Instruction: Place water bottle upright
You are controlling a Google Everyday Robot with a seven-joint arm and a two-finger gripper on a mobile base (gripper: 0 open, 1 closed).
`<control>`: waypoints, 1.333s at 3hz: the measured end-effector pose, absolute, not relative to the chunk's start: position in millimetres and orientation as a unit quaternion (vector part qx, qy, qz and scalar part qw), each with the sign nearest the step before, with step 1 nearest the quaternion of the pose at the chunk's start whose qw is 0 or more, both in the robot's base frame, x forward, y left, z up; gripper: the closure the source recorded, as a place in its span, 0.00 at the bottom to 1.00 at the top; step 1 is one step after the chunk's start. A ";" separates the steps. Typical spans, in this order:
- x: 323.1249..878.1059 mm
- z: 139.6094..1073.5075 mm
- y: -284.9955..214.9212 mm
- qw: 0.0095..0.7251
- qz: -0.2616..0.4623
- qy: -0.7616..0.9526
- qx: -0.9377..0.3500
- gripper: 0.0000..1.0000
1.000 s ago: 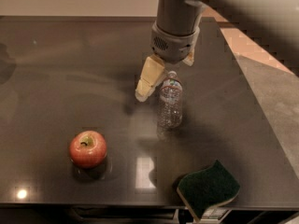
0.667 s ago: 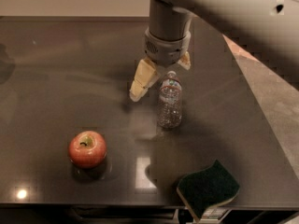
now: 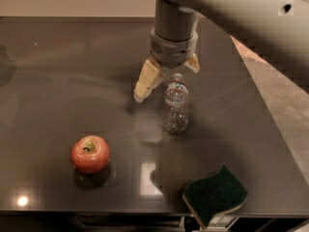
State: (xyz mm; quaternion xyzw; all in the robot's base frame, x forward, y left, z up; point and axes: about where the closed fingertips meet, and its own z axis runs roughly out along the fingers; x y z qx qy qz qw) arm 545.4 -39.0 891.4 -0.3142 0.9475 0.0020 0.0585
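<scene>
Just between parted fingers [image 3: 146, 82], water bottle [image 3: 175, 109] lying on its side

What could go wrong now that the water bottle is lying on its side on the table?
1. The open gripper hangs right above the water bottle, with one finger close beside its top. A sideways move might make it roll.
2. The bottle is on its side, so a small knock could move it. It might then roll across the smooth table toward the apple or the sponge.
</scene>
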 end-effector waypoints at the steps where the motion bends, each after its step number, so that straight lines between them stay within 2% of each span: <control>1: 551.6 890.9 -47.3 0.057 -0.004 0.967 -0.247 0.00; 4: 561.1 865.0 -68.6 0.035 -0.004 0.996 -0.083 0.00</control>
